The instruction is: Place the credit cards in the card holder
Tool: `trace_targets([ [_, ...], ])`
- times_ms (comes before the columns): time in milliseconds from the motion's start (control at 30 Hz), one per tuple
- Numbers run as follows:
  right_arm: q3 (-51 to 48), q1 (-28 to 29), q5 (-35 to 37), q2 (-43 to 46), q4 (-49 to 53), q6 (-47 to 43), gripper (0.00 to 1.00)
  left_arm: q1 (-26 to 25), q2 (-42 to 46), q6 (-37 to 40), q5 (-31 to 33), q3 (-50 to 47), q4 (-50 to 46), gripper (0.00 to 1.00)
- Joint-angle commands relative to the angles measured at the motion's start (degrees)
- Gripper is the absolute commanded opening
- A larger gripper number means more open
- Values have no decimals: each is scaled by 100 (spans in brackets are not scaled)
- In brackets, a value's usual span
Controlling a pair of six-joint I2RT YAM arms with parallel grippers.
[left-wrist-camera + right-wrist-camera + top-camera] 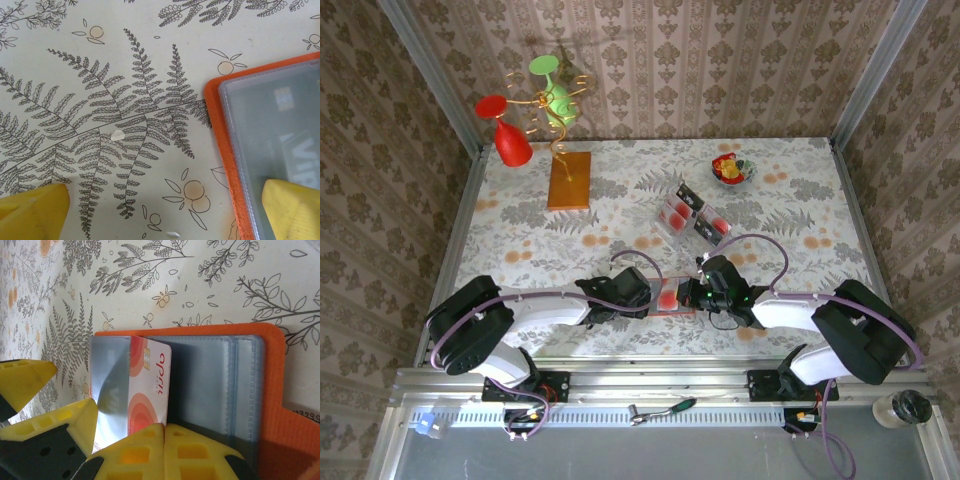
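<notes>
Right claw (164, 429) sits closest in its wrist view. Its yellow fingers (135, 452) are almost shut, and their tips grip the near edge of a red-and-white credit card (150, 385). The card lies flat and face-up on the open card holder (272, 405), just ahead of the claw, with its left part under a clear grey-blue sleeve. Orange leather frames the sleeves ahead and to the right of the claw.

Left claw (162, 200) stands wide apart and holds nothing. One fingertip hangs over the fern-print counter (125, 100), the other over the holder's clear sleeve beside its orange corner.

From above, both claws meet over the holder. Beyond the right claw, well apart, a clear tray (665, 232) carries more credit cards (675, 212). Farther on sits a small bowl (732, 170) of coloured bits. Far ahead and left of the left claw, a wooden board (569, 180) bears a wire stand (560, 120) with a red glass (510, 142) and a green glass (552, 92).
</notes>
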State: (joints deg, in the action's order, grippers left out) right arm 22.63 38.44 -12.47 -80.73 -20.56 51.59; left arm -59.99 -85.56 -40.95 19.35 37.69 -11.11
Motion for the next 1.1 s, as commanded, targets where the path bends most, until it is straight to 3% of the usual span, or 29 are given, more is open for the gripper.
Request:
trace_targets([
  [0,-110,-12,-63,13,400,-151,0,-31,-141,-35,82,54,-314,100],
  [1067,451,-7,-374,-486,815,-341,0,-39,-132,-53,60,45,-286,100],
])
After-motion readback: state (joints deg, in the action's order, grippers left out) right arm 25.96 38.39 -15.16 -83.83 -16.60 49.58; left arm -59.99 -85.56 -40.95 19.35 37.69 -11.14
